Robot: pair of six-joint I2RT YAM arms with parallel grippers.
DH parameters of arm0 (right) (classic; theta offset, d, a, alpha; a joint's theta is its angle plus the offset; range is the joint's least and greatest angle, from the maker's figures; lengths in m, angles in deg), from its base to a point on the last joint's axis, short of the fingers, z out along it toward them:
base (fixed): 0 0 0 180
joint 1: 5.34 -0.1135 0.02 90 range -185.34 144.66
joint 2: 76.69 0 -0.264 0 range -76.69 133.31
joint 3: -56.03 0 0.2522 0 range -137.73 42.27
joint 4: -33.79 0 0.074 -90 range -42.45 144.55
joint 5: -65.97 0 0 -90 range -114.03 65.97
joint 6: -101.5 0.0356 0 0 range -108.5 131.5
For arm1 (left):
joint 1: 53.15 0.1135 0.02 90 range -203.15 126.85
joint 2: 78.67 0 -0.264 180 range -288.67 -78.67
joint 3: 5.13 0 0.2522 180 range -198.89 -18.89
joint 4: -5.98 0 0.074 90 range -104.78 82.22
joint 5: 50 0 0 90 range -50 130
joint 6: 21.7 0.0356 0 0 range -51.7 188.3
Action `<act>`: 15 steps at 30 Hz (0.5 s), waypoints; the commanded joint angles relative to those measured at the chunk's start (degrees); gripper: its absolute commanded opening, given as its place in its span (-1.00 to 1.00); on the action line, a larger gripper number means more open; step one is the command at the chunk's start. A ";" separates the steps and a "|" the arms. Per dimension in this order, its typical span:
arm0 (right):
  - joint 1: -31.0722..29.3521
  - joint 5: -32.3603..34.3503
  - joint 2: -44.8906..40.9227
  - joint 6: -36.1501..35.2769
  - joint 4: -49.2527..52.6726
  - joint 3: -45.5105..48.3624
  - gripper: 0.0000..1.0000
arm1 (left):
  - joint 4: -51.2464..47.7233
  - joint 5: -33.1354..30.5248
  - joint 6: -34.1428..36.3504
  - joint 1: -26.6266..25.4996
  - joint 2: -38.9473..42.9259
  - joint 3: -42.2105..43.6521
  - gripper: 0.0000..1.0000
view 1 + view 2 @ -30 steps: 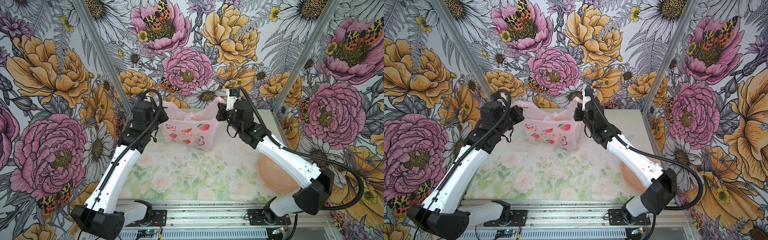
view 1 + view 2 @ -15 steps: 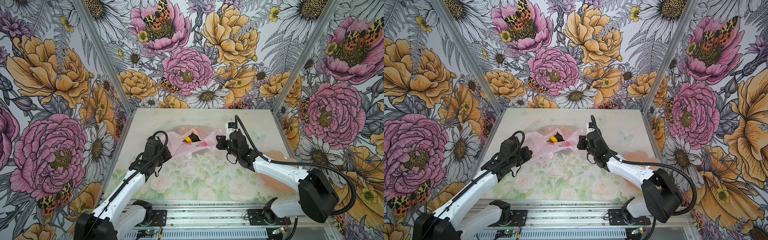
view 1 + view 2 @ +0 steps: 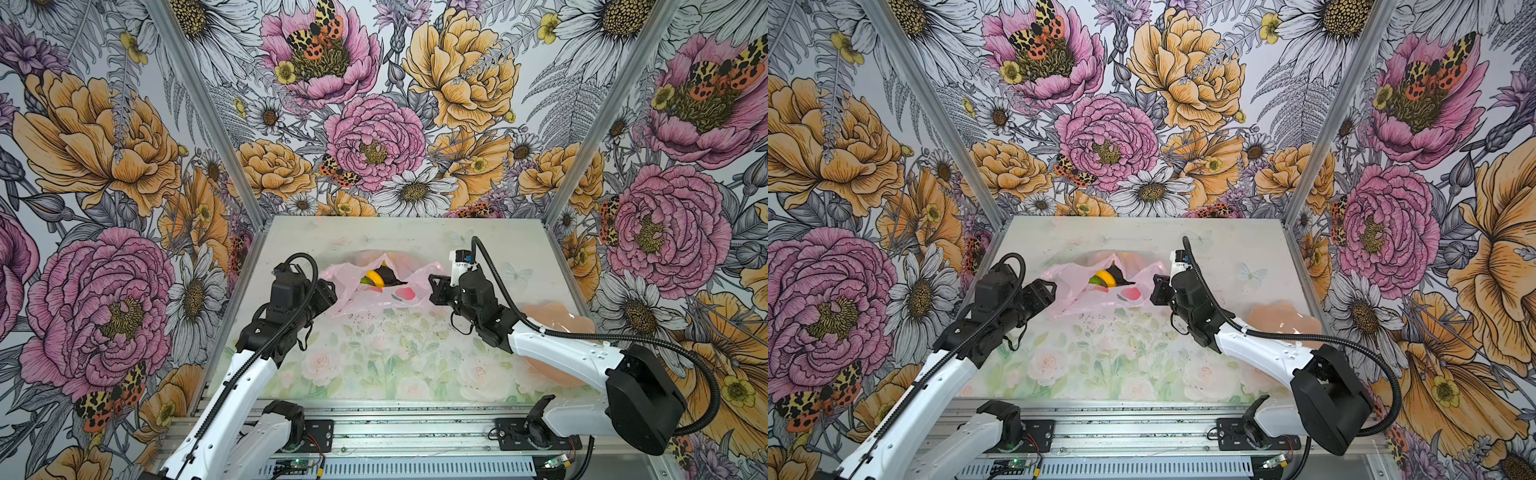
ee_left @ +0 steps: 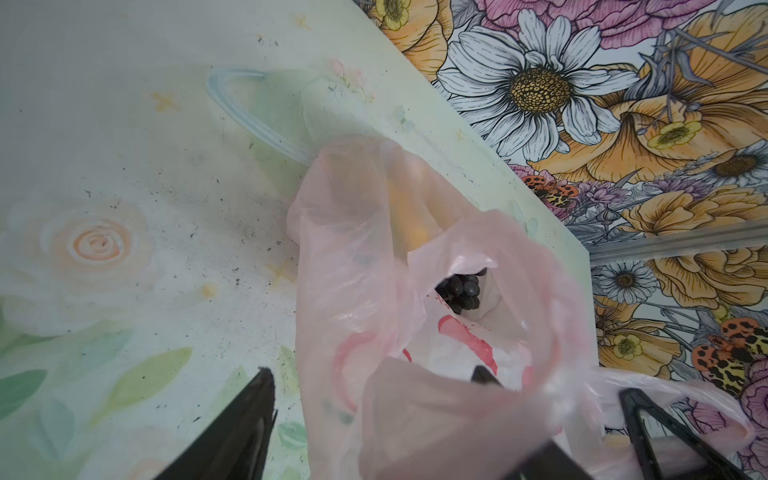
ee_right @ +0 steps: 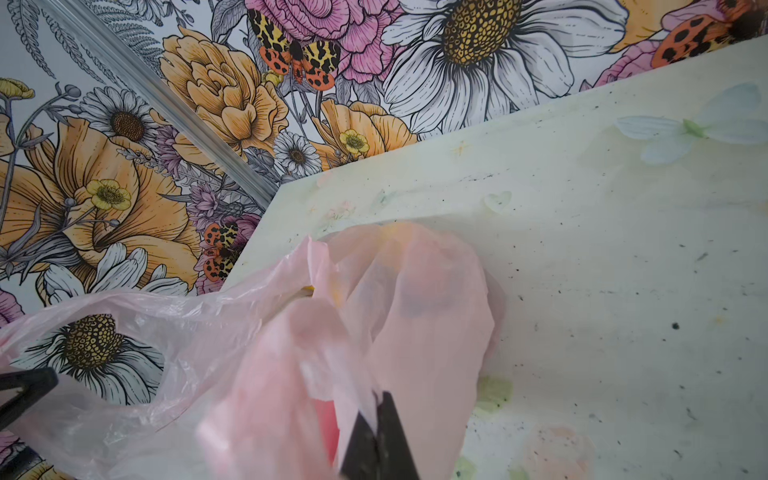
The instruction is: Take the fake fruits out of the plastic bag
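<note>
Peach glossy scalloped plate (image 3: 557, 322) lies nearer than thin, crinkly, translucent pale-pink plastic bag (image 3: 374, 297), off its right side, partly under white arm. Bag slumped on floral-print tabletop (image 3: 374, 357), mouth gaping upward. At bag's left edge, left gripper (image 3: 328, 287): fingers spread wide, film between them. At bag's right edge, right gripper (image 3: 434, 282): fingers pinched tight on film. Inside bag: smooth, curved yellow banana, green fruit (image 3: 371, 279), dark beaded grape bunch (image 4: 461, 291).
</note>
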 commanded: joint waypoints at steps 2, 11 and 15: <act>-0.96 2.19 0.41 -2.16 0.51 -2.78 -1.00 | -9.79 -8.33 5.17 -3.40 0.91 -9.02 0.60; -1.49 3.29 0.44 -2.83 1.12 -3.69 -1.00 | -13.81 -23.14 8.22 -30.03 -9.33 -25.26 0.47; -1.75 3.52 0.02 -2.77 0.88 -3.65 -1.00 | -12.28 -21.20 6.66 -36.43 -18.50 -27.93 0.38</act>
